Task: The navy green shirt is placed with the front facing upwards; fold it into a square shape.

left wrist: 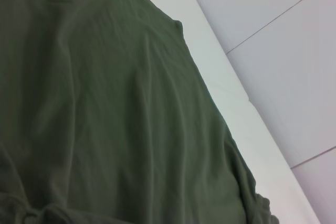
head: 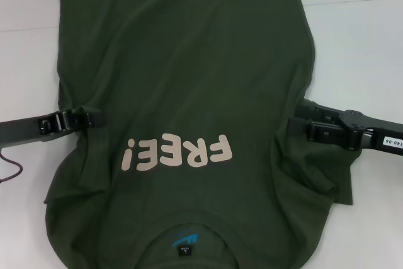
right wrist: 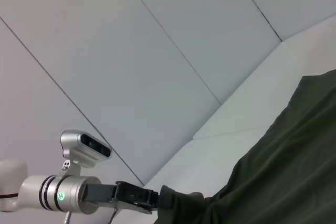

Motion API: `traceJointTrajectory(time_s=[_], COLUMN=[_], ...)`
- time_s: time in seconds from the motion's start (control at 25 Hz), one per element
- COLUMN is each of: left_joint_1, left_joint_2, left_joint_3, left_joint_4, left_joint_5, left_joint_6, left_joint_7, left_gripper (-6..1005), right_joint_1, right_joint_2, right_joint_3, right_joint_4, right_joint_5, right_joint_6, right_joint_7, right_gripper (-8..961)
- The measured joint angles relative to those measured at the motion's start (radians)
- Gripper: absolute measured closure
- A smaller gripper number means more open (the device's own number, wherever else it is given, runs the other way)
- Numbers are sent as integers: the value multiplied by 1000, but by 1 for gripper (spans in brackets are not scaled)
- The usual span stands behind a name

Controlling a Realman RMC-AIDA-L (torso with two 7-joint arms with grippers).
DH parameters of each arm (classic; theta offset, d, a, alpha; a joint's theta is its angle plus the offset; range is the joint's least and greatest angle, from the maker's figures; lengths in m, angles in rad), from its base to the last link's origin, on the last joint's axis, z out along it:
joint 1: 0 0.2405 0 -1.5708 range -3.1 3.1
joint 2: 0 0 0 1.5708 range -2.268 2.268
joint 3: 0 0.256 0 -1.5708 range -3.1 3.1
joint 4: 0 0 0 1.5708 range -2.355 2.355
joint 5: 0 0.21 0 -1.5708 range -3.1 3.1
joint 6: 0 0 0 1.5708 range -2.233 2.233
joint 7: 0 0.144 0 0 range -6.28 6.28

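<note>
The navy green shirt (head: 189,80) lies front up on the white table, its pale "FREE" letters (head: 178,152) upside down to me and the collar with its blue logo (head: 186,240) at the near edge. My left gripper (head: 97,118) is shut on the shirt's left side, where the cloth bunches into folds. At the right side my right gripper (head: 295,127) is open over the cloth. The left wrist view is mostly filled by the shirt (left wrist: 105,119). In the right wrist view the shirt (right wrist: 283,171) stretches across to the left gripper (right wrist: 160,200).
The white table (head: 359,48) shows bare surface on both sides of the shirt. A thin dark red cable (head: 12,168) loops under my left arm at the left edge. The right sleeve (head: 327,181) lies crumpled beneath my right arm.
</note>
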State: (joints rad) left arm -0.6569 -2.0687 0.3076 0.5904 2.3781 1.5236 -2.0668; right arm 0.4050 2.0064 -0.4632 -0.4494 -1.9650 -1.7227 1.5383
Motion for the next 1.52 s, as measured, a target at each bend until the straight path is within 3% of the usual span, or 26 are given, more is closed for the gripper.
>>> traceJointTrajectory(time_s=[0.56,1.0,1.52], left_joint_1=[-16,-13,-14], left_joint_2=[8,45,41], left_joint_3=[7,6,7], left_joint_4=[1,45,78], left_joint_5=[-47,-46,-46], left_joint_6=[50,64,119], left_joint_7=[-32,-67,-113], left_gripper=[945,919,889], right_joint_1=[1,-5,-6], right_joint_2=[-2,-2,-2], right_joint_3=[4,5,5], right_joint_4=[0,0,0], right_joint_5=[0,0,0], right_joint_6=[0,-1,-2], right_joint_7=[-1,-1,-1], right_gripper=[5,6,6])
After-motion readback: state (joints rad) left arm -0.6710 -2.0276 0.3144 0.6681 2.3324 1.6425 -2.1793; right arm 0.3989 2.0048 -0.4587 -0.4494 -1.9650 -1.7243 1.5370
